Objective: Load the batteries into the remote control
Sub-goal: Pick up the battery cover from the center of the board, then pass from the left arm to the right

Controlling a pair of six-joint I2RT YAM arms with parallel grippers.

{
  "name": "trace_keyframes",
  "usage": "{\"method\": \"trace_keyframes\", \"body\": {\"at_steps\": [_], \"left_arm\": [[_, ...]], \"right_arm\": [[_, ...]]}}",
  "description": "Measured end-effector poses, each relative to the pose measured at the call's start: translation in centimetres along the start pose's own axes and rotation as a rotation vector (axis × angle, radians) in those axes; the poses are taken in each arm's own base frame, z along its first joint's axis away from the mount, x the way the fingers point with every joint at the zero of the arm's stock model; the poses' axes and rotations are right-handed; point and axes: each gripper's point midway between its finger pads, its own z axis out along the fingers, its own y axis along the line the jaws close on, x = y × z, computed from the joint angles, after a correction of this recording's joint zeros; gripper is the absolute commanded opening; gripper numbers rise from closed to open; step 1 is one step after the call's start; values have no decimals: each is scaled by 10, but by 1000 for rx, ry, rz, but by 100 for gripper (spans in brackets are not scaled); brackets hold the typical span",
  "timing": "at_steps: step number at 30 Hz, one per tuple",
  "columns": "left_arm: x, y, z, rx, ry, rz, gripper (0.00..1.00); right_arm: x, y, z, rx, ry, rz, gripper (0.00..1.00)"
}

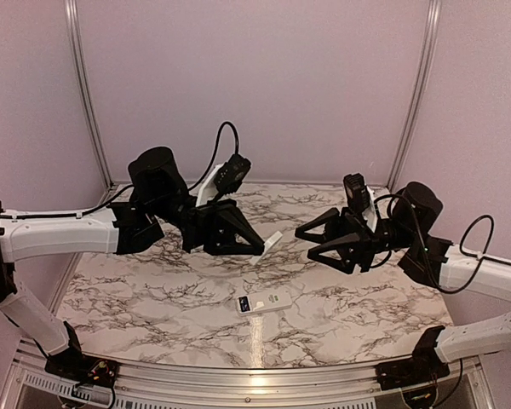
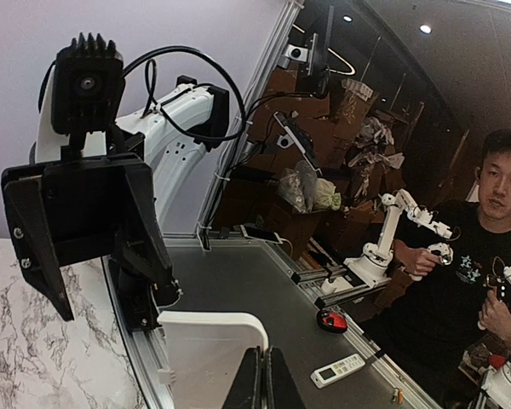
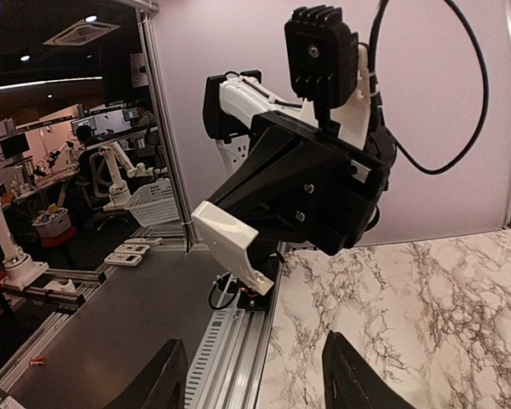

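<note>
The white remote control (image 1: 266, 302) lies face up on the marble table (image 1: 153, 298), near the front middle, its grey display to the left. My left gripper (image 1: 260, 248) is raised above the table and shut on the small white cover plate (image 1: 273, 239); the plate also shows in the left wrist view (image 2: 206, 358) and the right wrist view (image 3: 230, 243). My right gripper (image 1: 305, 242) is open and empty, facing the left gripper just right of the plate, its fingers (image 3: 349, 375) spread wide. The batteries are out of view.
Aluminium frame rails (image 3: 238, 349) edge the table. Outside the cell, a grey bench (image 2: 255, 281) carries another remote (image 2: 349, 369) and a red object (image 2: 330, 320). A person (image 2: 485, 256) sits beyond it.
</note>
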Motion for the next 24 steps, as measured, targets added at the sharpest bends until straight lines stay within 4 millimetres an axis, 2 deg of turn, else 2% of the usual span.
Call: {"method": "trace_keyframes", "body": {"at_steps": [5,10,14,19,24], "left_arm": [[-10,-24,5,77,-14,53,0],[-11,-35,9,116,-14,68,0],[-13,-45,13,147,-16,80,0],[-14,-50,16,172,-18,84,0],[-11,-46,18,176,-16,71,0]], "right_arm": [[-1,18,20,-94,28,-40,48],[-17,34,34,-157,20,-120,47],[-16,38,44,-190,29,-139,46],[-3,36,52,-209,56,-117,43],[-5,42,54,-237,54,-123,37]]}}
